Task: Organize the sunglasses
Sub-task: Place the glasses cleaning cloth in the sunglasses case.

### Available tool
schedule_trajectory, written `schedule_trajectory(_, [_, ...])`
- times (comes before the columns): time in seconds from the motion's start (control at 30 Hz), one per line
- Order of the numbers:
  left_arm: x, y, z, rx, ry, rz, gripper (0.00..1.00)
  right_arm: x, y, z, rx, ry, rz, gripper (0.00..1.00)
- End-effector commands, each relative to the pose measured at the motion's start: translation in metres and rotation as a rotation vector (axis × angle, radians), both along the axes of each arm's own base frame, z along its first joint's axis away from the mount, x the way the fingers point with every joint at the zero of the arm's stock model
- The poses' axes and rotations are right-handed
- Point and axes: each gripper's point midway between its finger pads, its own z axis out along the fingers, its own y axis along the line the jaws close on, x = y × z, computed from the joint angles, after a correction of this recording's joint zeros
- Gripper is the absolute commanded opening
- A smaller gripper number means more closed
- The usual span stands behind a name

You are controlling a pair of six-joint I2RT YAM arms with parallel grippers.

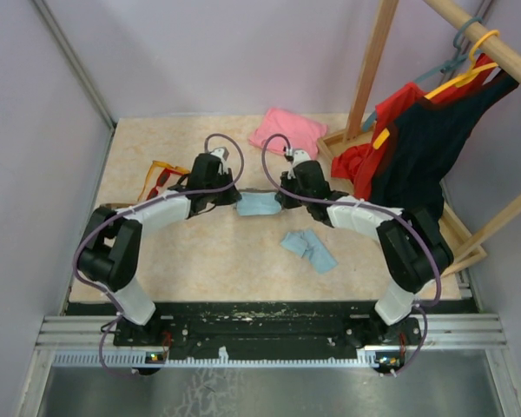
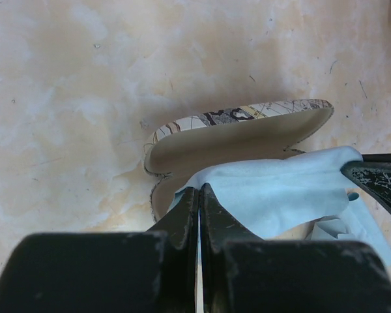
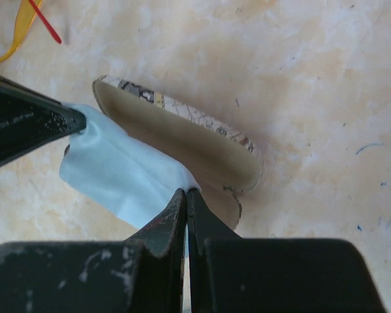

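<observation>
While L gripper & R gripper each clamp shut on an end of the light blue cloth, prob. to line the open grey-patterned oblong case between them, the orange- & red-framed sunglasses lie untouched near L's outer side.

A beige marbled tabletop is carrying everything. Near its left rear edge, an orange-framed pair of sunglasses and a red-framed pair are lying together, their thin arms crossing. At the middle, a grey-patterned glasses case is lying open with a light blue cloth spilling out of it. A second blue cloth is lying crumpled nearer the front. A pink folded cloth is resting at the rear, beside the wooden rack base standing on the right.
</observation>
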Motion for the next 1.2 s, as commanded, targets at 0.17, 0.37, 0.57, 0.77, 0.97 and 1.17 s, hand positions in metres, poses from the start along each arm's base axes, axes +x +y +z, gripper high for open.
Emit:
schedule_trajectory(0.17, [0.016,-0.008,-0.004,-0.016,0.004,-0.043,0.01,0.029,0.003,-0.002,0.005,0.008,-0.026,0.00])
schedule_trajectory(0.37, [0.021,-0.007,-0.009,-0.005,0.002,-0.040,0.01,0.035,0.005,-0.007,0.004,0.018,-0.027,0.00])
schedule_trajectory(0.57, [0.023,-0.006,-0.017,0.005,0.014,-0.042,0.01,0.038,0.001,-0.012,-0.006,0.021,-0.047,0.00])
schedule_trajectory(0.77, [0.026,-0.007,-0.021,0.006,0.013,-0.041,0.01,0.042,0.000,-0.013,-0.005,0.012,-0.057,0.00])
schedule_trajectory(0.97, [0.031,-0.007,-0.020,0.008,0.003,-0.037,0.01,0.045,-0.002,-0.014,-0.007,0.006,-0.070,0.00])
schedule_trajectory(1.17, [0.036,-0.007,-0.021,0.009,-0.001,-0.032,0.01,0.051,-0.004,-0.016,-0.007,0.002,-0.086,0.00])
